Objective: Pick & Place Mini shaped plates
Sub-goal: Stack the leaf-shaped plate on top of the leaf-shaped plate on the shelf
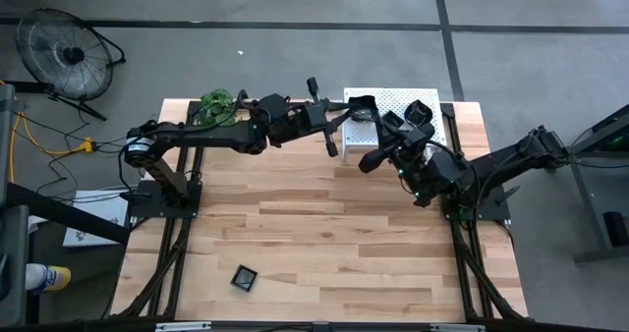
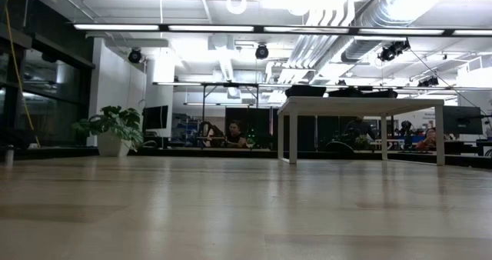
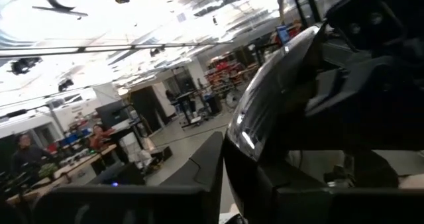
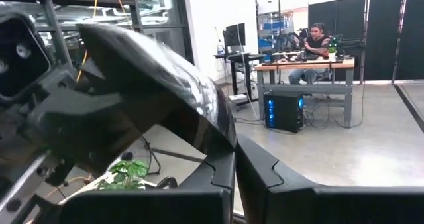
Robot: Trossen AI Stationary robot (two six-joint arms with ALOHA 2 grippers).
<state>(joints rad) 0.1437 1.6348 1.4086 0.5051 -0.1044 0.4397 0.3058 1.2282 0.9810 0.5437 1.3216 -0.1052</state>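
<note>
Glossy black plate [image 4: 159, 78] on edge, both grippers at rim.

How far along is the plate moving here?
Done: one plate lies on the table's near edge. In hand: both grippers meet at the white rack; the right gripper is shut on a glossy black plate, and the left gripper is opening at a plate, possibly the same one mid-handover. Left: placing it, plus more plates at the rack.
</note>
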